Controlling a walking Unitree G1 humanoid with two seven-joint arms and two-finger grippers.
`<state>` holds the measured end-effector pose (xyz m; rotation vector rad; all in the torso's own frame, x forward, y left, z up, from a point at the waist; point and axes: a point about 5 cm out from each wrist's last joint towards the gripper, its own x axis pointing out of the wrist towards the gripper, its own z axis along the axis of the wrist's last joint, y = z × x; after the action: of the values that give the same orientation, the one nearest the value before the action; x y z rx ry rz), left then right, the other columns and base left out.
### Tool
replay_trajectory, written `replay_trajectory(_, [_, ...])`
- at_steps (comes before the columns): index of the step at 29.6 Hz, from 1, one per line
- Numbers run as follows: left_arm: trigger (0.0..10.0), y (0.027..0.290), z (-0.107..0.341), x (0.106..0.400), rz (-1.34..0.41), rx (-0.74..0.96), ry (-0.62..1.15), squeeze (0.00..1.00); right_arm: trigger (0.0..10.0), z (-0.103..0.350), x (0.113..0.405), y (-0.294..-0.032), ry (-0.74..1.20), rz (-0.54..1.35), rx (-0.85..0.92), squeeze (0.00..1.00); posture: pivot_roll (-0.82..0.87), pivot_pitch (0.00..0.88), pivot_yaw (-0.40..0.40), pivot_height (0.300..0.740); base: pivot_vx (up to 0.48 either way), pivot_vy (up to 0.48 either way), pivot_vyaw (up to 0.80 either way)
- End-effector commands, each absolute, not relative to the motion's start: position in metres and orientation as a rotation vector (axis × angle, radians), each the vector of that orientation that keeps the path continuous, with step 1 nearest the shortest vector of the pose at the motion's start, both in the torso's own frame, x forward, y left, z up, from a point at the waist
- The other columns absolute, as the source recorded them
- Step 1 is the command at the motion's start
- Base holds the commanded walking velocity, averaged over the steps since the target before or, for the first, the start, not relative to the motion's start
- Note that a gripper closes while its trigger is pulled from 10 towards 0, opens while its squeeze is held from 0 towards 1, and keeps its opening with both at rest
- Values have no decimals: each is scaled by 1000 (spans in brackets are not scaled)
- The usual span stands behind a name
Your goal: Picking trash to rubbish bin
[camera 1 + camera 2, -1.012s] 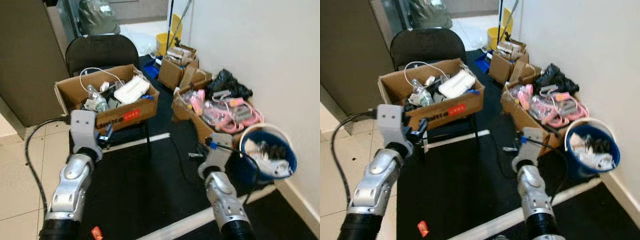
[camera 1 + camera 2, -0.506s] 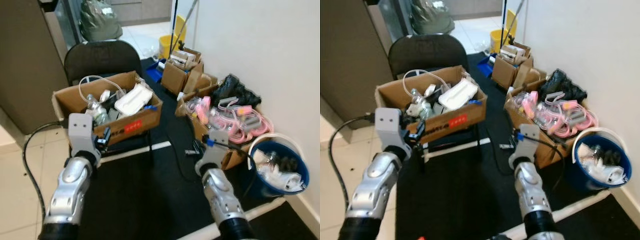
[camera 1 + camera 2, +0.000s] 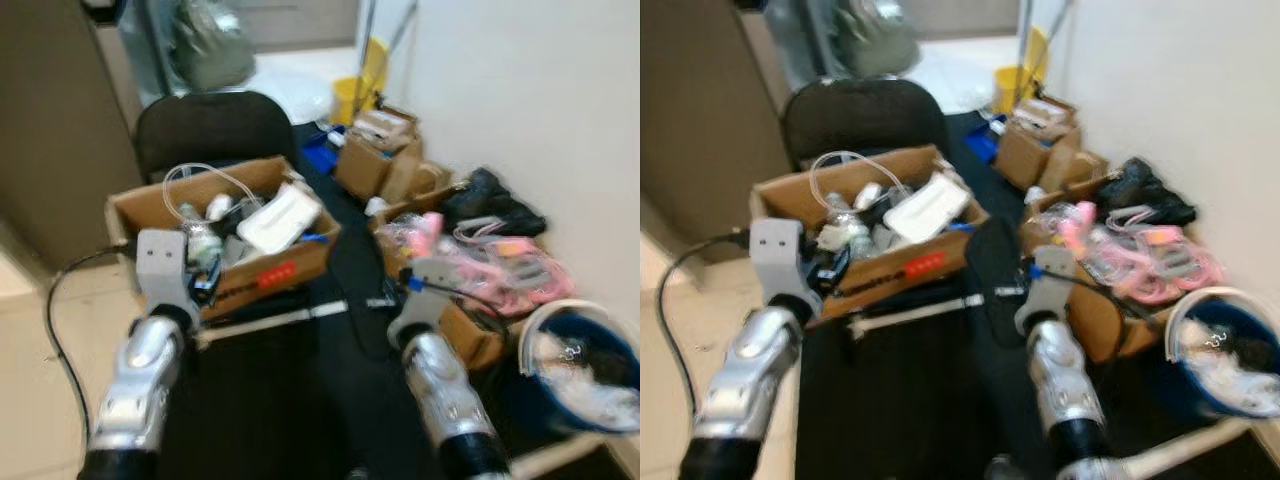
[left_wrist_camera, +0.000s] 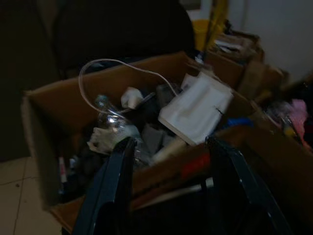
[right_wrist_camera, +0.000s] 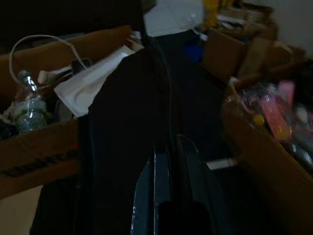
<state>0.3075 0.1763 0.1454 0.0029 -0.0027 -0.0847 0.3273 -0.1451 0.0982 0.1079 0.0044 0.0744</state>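
The rubbish bin, a blue bucket (image 3: 1188,388) with a white rim, stands by the wall at the right with pale trash inside. My right gripper (image 5: 166,143) is shut on a black floppy sheet (image 3: 993,266) that rises in front of the cardboard box's corner. That open box (image 3: 270,277) sits on a black chair (image 3: 210,125) and holds a clear bottle (image 4: 113,128), a white packet (image 4: 198,107) and a looped white cable. My left gripper (image 4: 170,144) is open, empty, and close to the box's front wall.
A box of pink items (image 3: 500,265) lies between the chair and the bin. More cardboard boxes (image 3: 375,160), a yellow mop bucket (image 3: 352,95) and a black bag (image 3: 495,200) line the right wall. A black mat with a white strip (image 3: 270,320) covers the floor.
The whole picture has shifted and blurred, so the camera moved; the box and chair now look nearer. Both arms hold much the same pose.
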Motion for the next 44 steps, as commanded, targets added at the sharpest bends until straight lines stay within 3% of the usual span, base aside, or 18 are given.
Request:
replay_trajectory(1, [10000,180,141,305,-72,4,15,0,10000,102,328,-139,-16,93,112,0,22,145,-28,740,398,0,800])
replay_trajectory(7, [10000,181,141,305,-67,6,16,0,10000,104,330,-136,-23,103,119,0,23,139,-28,740,386,0,800])
replay_trajectory(44, [10000,180,146,307,-104,26,-8,0,10000,110,334,-132,-43,125,170,0,31,119,-22,740,351,0,0])
